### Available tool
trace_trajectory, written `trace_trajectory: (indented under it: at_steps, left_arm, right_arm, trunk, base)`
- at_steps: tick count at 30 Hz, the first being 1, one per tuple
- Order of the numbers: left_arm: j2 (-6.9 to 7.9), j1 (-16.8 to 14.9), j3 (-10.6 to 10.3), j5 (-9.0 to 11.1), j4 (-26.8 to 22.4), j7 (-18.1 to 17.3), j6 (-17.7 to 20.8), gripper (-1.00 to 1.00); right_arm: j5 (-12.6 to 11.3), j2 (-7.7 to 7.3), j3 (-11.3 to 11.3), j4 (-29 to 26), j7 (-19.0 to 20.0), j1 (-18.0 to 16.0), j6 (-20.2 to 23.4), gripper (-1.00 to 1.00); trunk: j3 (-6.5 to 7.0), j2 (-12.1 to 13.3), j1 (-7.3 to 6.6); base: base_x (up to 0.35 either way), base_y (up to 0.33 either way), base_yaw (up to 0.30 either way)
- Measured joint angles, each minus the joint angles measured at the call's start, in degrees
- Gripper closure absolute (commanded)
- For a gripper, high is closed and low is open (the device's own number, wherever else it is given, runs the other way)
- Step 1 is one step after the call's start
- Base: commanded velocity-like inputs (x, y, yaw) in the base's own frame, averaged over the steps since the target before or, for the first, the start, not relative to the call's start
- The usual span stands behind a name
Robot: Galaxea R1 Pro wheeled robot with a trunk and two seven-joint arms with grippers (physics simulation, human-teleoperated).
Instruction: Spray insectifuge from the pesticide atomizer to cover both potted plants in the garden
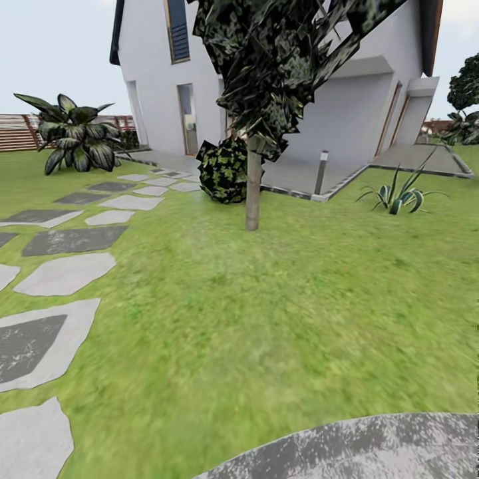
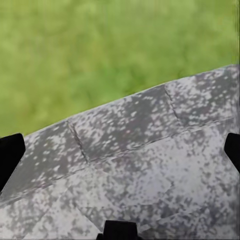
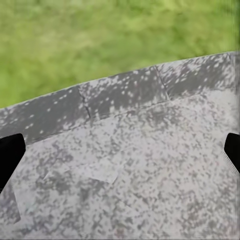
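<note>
I am in the garden, looking over a green lawn (image 1: 279, 319) with the curved edge of the round mottled grey patio (image 1: 372, 449) just below me. The pesticide atomizer and the potted plants are out of view. In the left wrist view my left gripper (image 2: 121, 152) hangs open over the patio paving (image 2: 150, 170), its dark fingertips (image 2: 10, 155) far apart and nothing between them. My right gripper (image 3: 121, 154) is likewise open above the paving (image 3: 140, 180), close to the grass edge (image 3: 100, 45).
Stepping stones (image 1: 63, 273) run along the left towards a white house (image 1: 346, 113). A thin tree trunk (image 1: 252, 186) stands mid-lawn beside a dark round bush (image 1: 223, 169). A grey bollard lamp (image 1: 322, 171), a spiky striped plant (image 1: 399, 196) and a big leafy plant (image 1: 76, 136) stand further back.
</note>
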Motion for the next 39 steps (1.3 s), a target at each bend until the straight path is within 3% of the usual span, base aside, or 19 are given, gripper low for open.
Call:
trace_trajectory:
  at_steps: [27,39]
  left_arm:
    - [0.00,0.0,0.0,0.0,0.0,0.0,0.0,-1.00]
    - [0.00,0.0,0.1,0.1,-0.1,0.0,0.0,-1.00]
  right_arm:
    - [0.0,0.00,0.0,0.0,0.0,0.0,0.0,-1.00]
    - [0.0,0.00,0.0,0.0,0.0,0.0,0.0,-1.00]
  trunk:
    - [-1.45,0.0,0.01]
    - [-1.86,0.0,0.03]
  base:
    - [0.309,0.000,-0.246]
    - [0.026,0.000,-0.276]
